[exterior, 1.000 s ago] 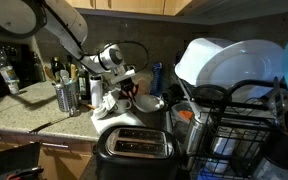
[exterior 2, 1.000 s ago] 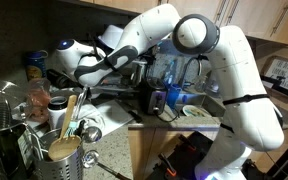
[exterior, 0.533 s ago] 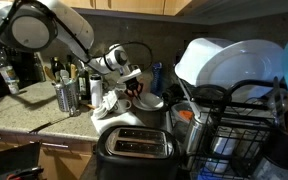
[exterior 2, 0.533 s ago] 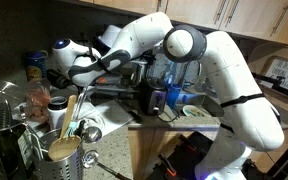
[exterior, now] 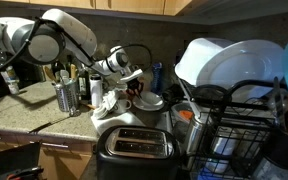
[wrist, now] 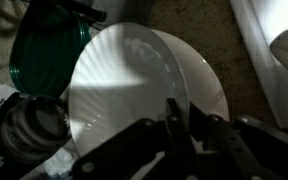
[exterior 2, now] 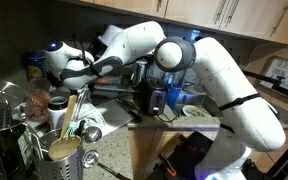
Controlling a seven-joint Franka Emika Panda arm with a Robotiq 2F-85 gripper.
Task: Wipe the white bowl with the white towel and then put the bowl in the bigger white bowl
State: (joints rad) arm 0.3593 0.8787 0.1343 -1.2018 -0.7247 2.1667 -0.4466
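In the wrist view my gripper (wrist: 181, 115) is shut on the rim of a white ribbed bowl (wrist: 134, 90), one finger on each side of the rim. In an exterior view the gripper (exterior: 134, 87) holds the bowl (exterior: 149, 101) low over the counter behind the toaster. A crumpled white cloth, probably the towel (exterior: 108, 102), lies just beside it. A larger white shape (wrist: 279, 55) at the right edge of the wrist view may be the bigger white bowl; I cannot tell. In the other exterior view the gripper (exterior 2: 82, 74) is mostly hidden by clutter.
A green dish (wrist: 46, 48) lies behind the held bowl. A black toaster (exterior: 134, 147) stands in front, a metal utensil holder (exterior: 66, 96) to the side, and a dish rack (exterior: 239, 125) with big white plates (exterior: 224, 60). Bottles and a wooden-spoon holder (exterior 2: 64, 148) crowd the counter.
The gripper has shifted slightly sideways with the bowl, and the upper arm links have shifted a little with it. The grip on the rim looks unchanged.
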